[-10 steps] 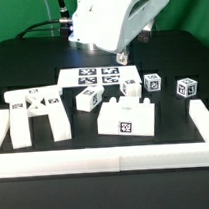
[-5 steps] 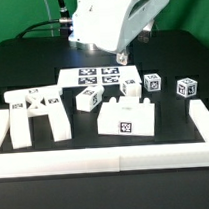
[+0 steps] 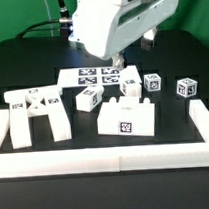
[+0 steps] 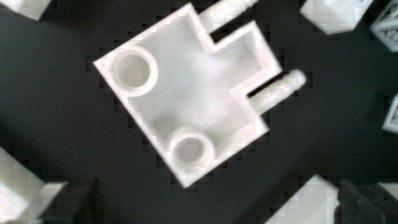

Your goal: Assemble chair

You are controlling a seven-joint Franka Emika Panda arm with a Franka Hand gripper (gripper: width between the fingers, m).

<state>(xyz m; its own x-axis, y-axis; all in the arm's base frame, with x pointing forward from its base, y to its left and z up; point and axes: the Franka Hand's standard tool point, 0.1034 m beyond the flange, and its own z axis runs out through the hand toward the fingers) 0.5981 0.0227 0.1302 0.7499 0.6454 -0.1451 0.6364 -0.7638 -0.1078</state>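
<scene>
The chair lies in loose matte-white parts with marker tags. In the exterior view a leg frame (image 3: 33, 112) is at the left, a large tagged slab piece (image 3: 126, 119) is front centre, a small block (image 3: 89, 99) is beside it, and three tagged blocks (image 3: 154, 84) stand in a row to the right. My gripper (image 3: 117, 61) hangs above the table behind these parts and touches nothing. In the wrist view a flat slab with two round sockets and two pegs (image 4: 192, 90) lies below the gripper (image 4: 205, 208). The fingers (image 4: 54, 205) stand wide apart and hold nothing.
The marker board (image 3: 83, 74) lies flat behind the parts, under the arm. A low white border wall (image 3: 106, 158) runs along the front and up both sides. The table top is black.
The arm has come down a little, so the gripper tip shows lower over the marker board's right end. The parts have not moved.
</scene>
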